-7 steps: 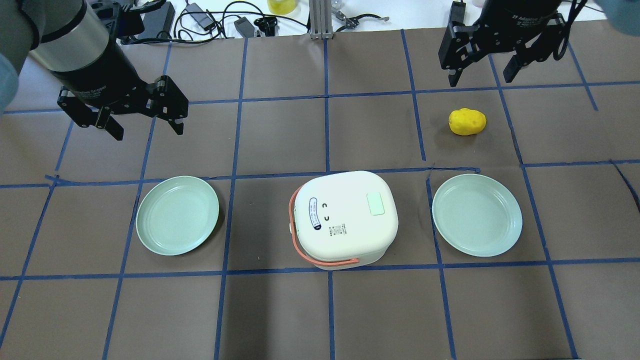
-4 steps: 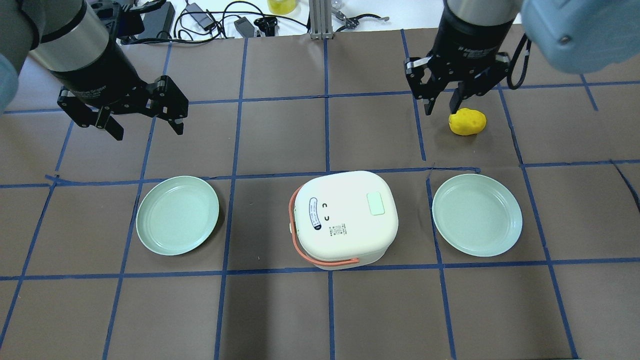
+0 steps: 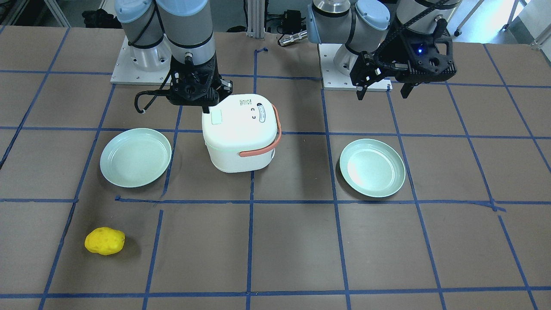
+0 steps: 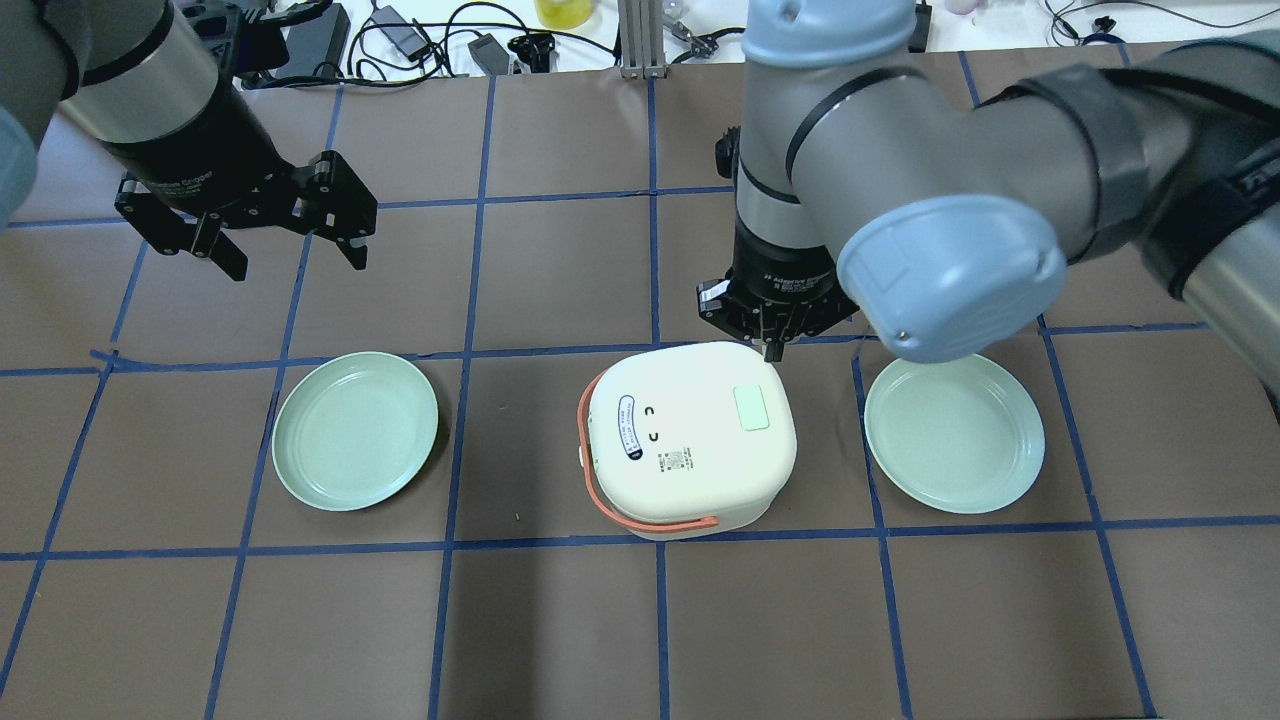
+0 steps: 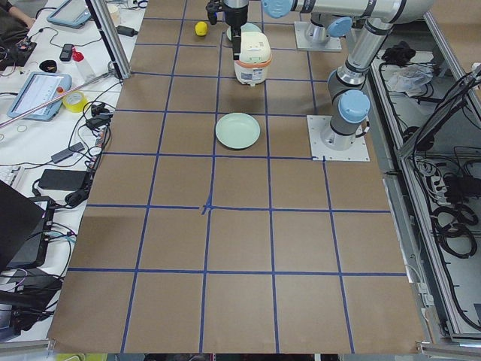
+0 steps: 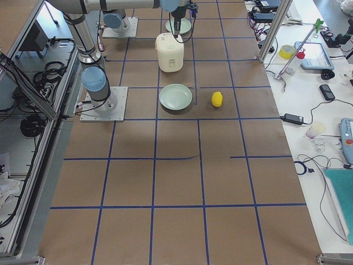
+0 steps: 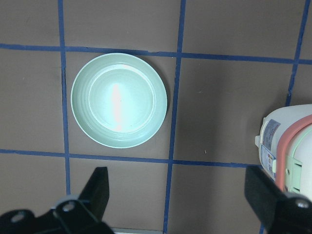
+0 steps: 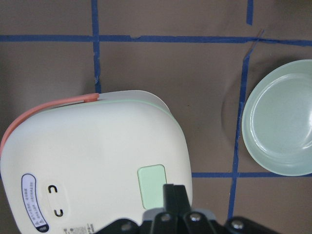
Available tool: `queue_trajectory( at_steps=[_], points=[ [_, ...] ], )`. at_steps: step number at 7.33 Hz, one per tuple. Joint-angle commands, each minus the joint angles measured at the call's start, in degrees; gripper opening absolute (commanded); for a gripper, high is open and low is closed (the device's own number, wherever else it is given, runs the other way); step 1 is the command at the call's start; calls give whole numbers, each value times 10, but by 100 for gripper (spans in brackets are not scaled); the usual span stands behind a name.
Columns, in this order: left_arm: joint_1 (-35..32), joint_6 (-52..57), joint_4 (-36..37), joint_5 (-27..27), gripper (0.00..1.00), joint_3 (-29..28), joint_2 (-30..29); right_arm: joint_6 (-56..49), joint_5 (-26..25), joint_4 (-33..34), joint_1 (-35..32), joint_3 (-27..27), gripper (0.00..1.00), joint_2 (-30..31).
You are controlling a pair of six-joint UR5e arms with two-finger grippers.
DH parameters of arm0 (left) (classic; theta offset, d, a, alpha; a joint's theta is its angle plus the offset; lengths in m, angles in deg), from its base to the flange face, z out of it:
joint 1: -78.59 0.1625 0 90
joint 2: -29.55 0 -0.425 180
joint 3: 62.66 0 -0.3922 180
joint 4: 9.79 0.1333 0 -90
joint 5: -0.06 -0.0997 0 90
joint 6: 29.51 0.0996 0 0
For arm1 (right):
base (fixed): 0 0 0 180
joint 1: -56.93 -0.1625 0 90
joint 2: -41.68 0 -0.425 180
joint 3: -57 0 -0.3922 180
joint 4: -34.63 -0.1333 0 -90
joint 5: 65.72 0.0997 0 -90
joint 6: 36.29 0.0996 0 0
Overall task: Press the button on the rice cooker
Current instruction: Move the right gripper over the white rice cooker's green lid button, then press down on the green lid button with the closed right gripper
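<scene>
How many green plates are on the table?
2: the left plate lies on the rice cooker's left, the right plate on its right. None appears hidden.

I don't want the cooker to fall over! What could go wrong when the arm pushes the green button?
1. The shut right gripper hangs just above the green button on the rice cooker lid, but if it strays it might press bare lid instead.
2. Nothing holds the cooker. The open left gripper is far off, so an off-centre push might slide or tip it.
</scene>
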Motion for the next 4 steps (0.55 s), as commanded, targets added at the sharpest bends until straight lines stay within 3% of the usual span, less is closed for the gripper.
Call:
queue_trajectory(
  at_steps=[1, 4],
  points=[
    [0, 0, 0, 0, 100, 0, 0, -4, 4, 48, -6, 53, 0, 3],
    [0, 0, 0, 0, 100, 0, 0, -8, -2, 47, -19, 54, 0, -4]
  ],
)
